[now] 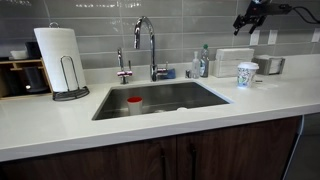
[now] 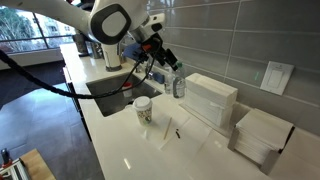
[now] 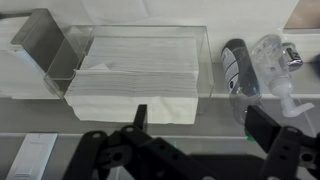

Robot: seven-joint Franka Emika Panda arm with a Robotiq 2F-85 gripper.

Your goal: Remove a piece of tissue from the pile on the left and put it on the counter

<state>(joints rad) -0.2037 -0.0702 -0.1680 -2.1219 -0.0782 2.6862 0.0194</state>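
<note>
In the wrist view's centre, pile: blocky white stack, fine layered edges; your piece of tissue lies flat as its top sheet.
Jaws: dark, spread wide along the wrist view's bottom edge, holding nothing.
Exterior view only: your arm enters at upper right, jaws in the air above the pile.
Desk: smooth white, with a steel sink at centre and a printed cup just beside the pile.
</note>
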